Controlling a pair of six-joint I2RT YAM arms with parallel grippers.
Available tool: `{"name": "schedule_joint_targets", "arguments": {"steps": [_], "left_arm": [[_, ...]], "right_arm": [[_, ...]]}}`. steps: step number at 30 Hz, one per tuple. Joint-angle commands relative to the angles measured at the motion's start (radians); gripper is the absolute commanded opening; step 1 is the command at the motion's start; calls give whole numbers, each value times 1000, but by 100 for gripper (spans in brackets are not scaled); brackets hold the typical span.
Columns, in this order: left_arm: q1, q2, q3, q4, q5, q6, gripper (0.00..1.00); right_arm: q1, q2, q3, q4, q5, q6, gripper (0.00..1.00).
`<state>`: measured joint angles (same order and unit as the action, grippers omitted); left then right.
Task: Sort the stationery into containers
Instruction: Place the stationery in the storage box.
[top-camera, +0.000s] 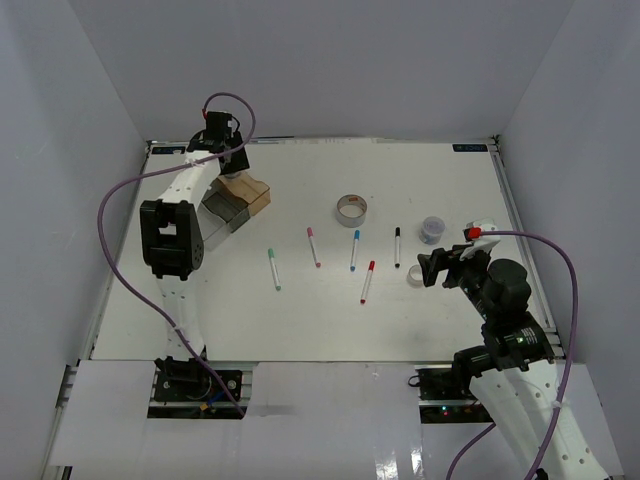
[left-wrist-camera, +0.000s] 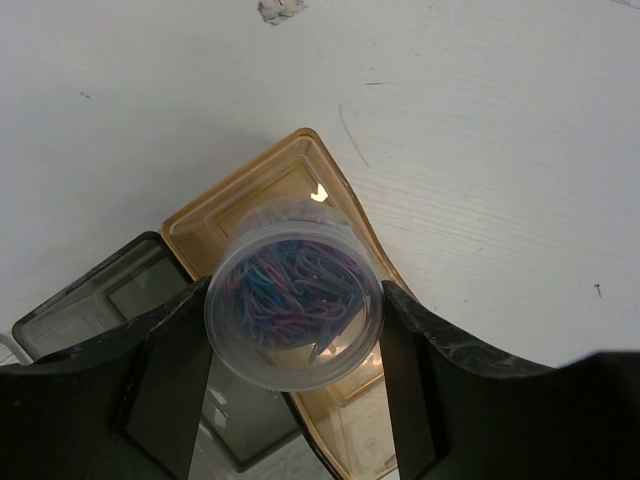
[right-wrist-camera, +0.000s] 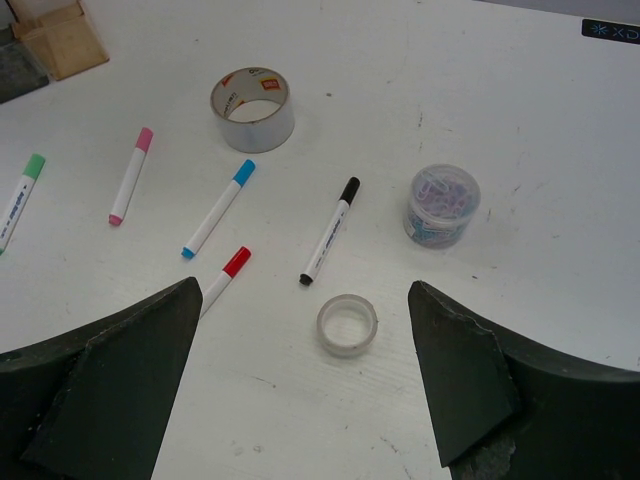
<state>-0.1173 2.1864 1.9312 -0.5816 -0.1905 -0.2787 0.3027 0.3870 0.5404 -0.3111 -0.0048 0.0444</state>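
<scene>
My left gripper (top-camera: 222, 150) is shut on a round clear tub of coloured paper clips (left-wrist-camera: 293, 305), held over the amber box (left-wrist-camera: 268, 190) of the joined containers (top-camera: 240, 198); a dark grey box (left-wrist-camera: 95, 300) adjoins it. My right gripper (right-wrist-camera: 305, 290) is open and empty above the small clear tape roll (right-wrist-camera: 347, 324). On the table lie the green (top-camera: 273, 268), pink (top-camera: 314, 246), blue (top-camera: 354, 250), red (top-camera: 367, 281) and black (top-camera: 397, 246) markers, the silvery tape ring (top-camera: 352, 209) and a second tub (top-camera: 431, 230). The held tub is hidden in the top view.
White walls enclose the table on the left, back and right. A purple cable (top-camera: 120, 200) loops off the left arm, another (top-camera: 565, 260) off the right arm. The containers stand near the back left corner.
</scene>
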Motion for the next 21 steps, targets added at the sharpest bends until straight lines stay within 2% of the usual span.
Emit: {"name": "schedule_joint_targets", "arguments": {"steps": [1,9,21], "left_arm": [[15,-31,38,16,19,-11,55],[16,-7,41,19,59,-19,62],[18,29,46,19,26,-20,73]], "right_arm": [[4,-5,-5,55,-15,-11,90],[3,-14,-10,53,-15,-9,90],[3,-19,-11,50,-31,-3,90]]}}
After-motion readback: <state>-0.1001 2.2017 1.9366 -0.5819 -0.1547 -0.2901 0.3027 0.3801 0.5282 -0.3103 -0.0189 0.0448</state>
